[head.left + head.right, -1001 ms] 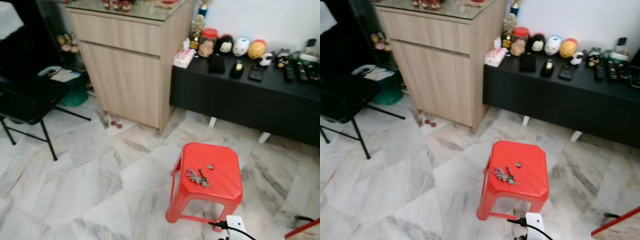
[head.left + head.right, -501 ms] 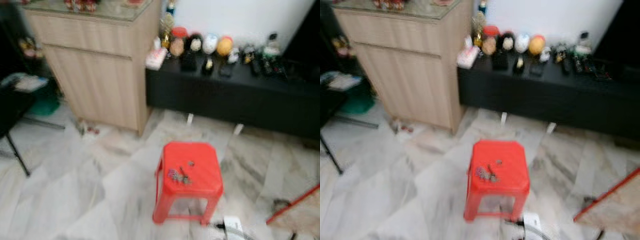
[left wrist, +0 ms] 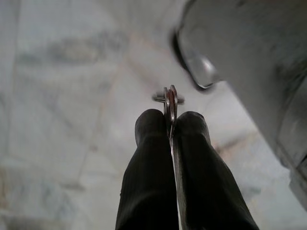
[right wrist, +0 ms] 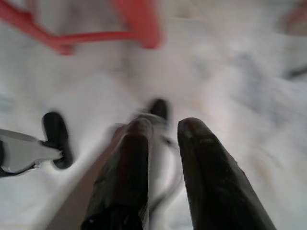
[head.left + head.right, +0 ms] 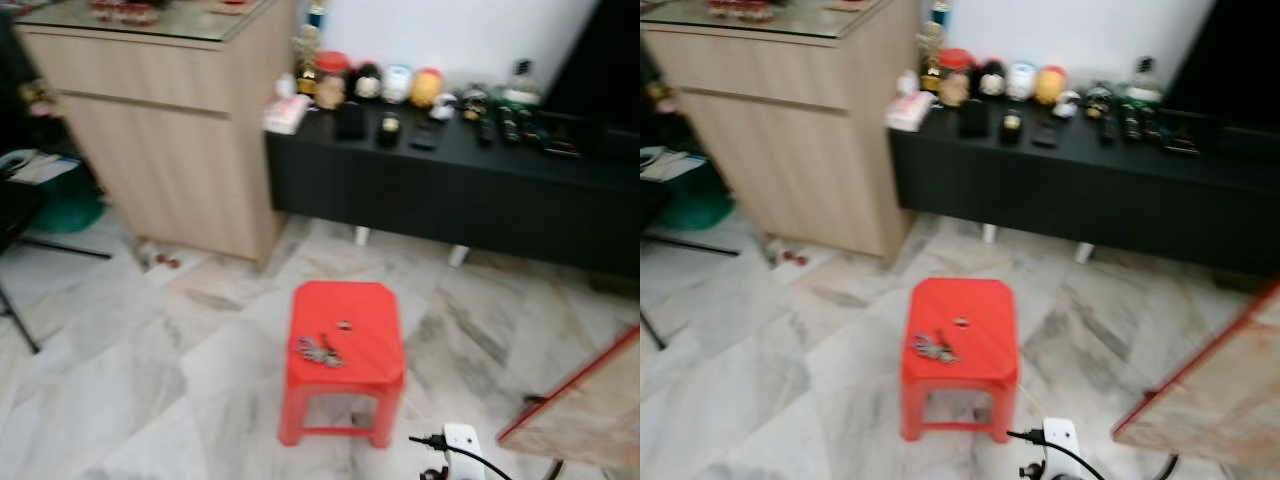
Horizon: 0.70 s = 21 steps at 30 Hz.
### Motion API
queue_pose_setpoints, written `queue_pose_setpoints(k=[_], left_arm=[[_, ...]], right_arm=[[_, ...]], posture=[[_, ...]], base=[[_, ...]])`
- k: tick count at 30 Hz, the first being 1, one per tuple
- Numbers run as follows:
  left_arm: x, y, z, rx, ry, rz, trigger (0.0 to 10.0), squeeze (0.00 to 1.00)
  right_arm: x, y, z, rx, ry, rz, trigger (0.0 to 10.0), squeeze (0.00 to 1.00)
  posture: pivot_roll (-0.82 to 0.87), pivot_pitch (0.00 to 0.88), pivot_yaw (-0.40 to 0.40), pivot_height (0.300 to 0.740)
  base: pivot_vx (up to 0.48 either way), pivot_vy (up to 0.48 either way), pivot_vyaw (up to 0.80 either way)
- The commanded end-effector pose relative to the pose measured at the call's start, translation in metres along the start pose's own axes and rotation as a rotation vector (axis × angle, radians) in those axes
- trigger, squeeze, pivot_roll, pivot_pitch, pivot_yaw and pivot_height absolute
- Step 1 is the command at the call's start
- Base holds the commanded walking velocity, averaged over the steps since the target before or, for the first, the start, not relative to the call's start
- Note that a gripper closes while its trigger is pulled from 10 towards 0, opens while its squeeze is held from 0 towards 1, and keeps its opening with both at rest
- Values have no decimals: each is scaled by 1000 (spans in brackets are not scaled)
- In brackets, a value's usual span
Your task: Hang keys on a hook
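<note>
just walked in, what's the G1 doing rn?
It stands on a marble floor facing a red stool with a bunch of keys lying on the seat, beside the hole in it. Behind it are a wooden cabinet and a low black console lined with figurines. The left gripper hangs over the floor, pinching a thin metal piece; the right gripper is slightly open above the floor. Keys not picked up yet.

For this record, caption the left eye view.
Keys lie on a red stool before a black low cabinet.

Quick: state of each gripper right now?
Left gripper: closed on a thin metal piece, maybe a key ring.
Right gripper: open, holding nothing.
</note>
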<state>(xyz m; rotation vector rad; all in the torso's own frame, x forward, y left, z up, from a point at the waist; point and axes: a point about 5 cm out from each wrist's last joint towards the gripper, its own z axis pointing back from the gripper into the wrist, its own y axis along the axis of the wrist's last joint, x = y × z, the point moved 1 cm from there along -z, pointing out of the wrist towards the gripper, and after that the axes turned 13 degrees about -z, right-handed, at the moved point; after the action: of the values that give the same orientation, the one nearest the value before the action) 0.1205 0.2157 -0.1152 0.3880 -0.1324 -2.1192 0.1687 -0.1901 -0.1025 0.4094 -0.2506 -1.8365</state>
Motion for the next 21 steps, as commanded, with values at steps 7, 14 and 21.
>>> queue_pose_setpoints(k=[7,14,21], left_arm=[[8,0,0,15,-19,25,10000,0],[11,0,0,14,-20,28,10000,0],[13,0,-1,12,-25,32,10000,0]], right_arm=[[-3,-2,0,-17,4,4,10000,0],[-4,-2,-1,-12,8,-1,10000,0],[-6,0,-1,-3,29,30,10000,0]], posture=[[-8,93,-40,740],[-9,95,-40,740],[-11,99,-38,740]], base=[[0,-374,-766],[0,-379,-79],[0,-377,0]])
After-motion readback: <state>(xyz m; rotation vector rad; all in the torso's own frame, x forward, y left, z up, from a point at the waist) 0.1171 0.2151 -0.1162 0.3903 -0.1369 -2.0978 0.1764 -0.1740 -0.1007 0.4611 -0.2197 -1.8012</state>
